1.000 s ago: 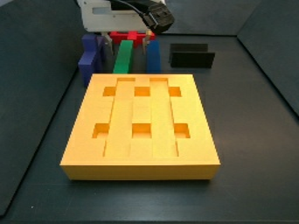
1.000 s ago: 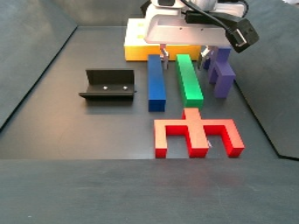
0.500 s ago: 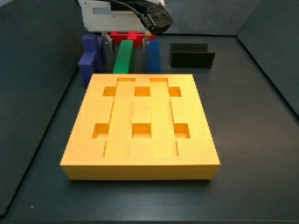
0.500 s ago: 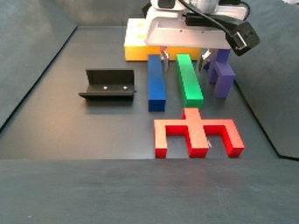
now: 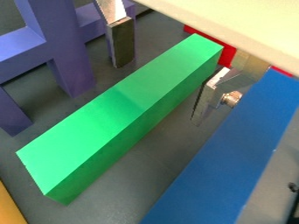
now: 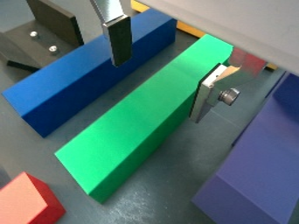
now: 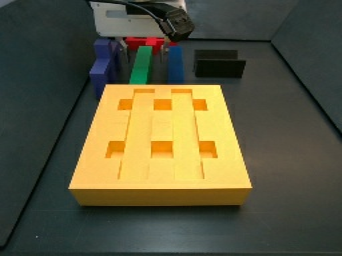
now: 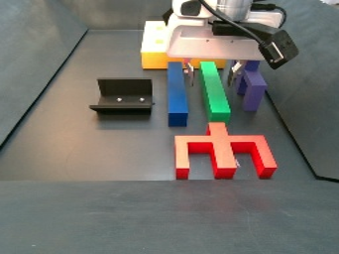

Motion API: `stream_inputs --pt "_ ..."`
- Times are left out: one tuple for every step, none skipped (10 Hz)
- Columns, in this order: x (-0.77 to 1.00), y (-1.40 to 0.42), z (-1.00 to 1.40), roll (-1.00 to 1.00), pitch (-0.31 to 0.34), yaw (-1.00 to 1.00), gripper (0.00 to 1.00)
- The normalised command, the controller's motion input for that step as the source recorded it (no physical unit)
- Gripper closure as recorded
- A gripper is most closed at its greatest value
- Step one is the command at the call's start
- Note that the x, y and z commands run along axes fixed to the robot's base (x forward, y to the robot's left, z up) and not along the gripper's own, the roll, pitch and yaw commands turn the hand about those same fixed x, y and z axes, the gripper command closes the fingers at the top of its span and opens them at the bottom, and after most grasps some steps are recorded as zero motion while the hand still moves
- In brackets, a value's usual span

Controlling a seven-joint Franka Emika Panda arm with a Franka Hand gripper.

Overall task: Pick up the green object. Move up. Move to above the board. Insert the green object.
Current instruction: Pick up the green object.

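The green object [image 5: 122, 114] [image 6: 140, 122] lies flat on the dark floor, a long bright-green bar. My gripper [image 5: 165, 68] [image 6: 163, 67] is open and straddles it near the middle, one finger on each long side with a gap to both. In both side views the green object [image 7: 140, 65] [image 8: 215, 91] lies between a blue bar and a purple piece, with the gripper [image 8: 212, 67] low over it. The board [image 7: 163, 135] [image 8: 157, 50] is a large orange-yellow slab with square holes, lying just beyond the bar's end.
A blue bar [image 6: 87, 74] [image 8: 177, 94] lies parallel on one side of the green object, a purple piece [image 5: 52, 44] [image 8: 249, 87] on the other. A red piece [image 8: 225, 152] lies at the bar's far end. The fixture [image 8: 123, 96] [image 7: 219, 63] stands beyond the blue bar.
The gripper has come down, so its fingers now reach lower along the green object's sides. The pieces on the floor have not moved.
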Motion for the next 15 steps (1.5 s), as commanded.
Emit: stream_inputs --pt "-0.06 0.00 -0.17 0.05 0.000 0.00 0.00" --pt "-0.08 0.00 -0.19 0.04 0.000 0.00 0.00" --pt "-0.04 0.03 -0.11 0.03 0.000 -0.01 0.00" --pt "-0.03 0.05 -0.09 0.00 0.000 -0.02 0.00" --pt "0.00 0.03 -0.10 0.00 0.000 -0.02 0.00" --pt "0.00 0.02 -0.05 0.00 0.000 -0.01 0.00" --pt "0.00 0.01 -0.04 0.01 0.000 -0.01 0.00" --pt "0.00 0.00 0.00 0.00 0.000 0.00 0.00" --pt "0.00 0.00 0.00 0.00 0.000 0.00 0.00" --pt "0.00 0.00 0.00 0.00 0.000 0.00 1.00" --pt "0.00 0.00 0.00 0.00 0.000 0.00 1.00" --pt "0.00 0.00 0.00 0.00 0.000 0.00 1.00" --pt "0.00 0.00 0.00 0.00 0.000 0.00 1.00" --pt "0.00 0.00 0.00 0.00 0.000 0.00 1.00" --pt "0.00 0.00 0.00 0.00 0.000 0.00 1.00"
